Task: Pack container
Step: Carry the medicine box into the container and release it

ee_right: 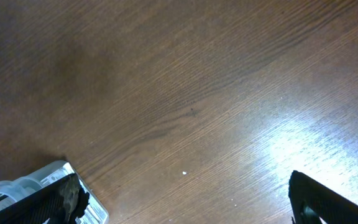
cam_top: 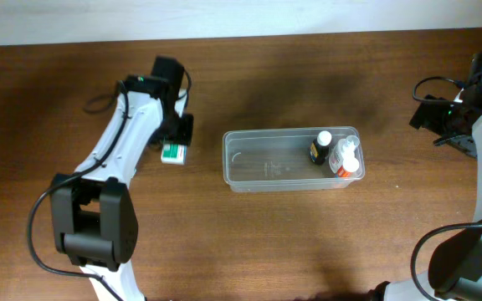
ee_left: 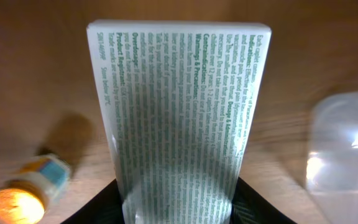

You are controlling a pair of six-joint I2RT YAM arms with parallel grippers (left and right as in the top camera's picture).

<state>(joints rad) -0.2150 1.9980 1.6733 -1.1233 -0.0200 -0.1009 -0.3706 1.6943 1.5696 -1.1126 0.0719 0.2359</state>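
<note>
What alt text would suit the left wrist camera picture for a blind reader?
A white box printed with small green text fills the centre, clamped at its near end by the left gripper. On the brown wooden table behind, a small bottle with an orange cap sits lower left, and a clear container's corner shows right.

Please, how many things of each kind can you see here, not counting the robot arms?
container: 1
white-and-green box: 1
bottles: 4 (three inside the container, one lying on the table, seen only in the left wrist view)
Total: 6
</note>
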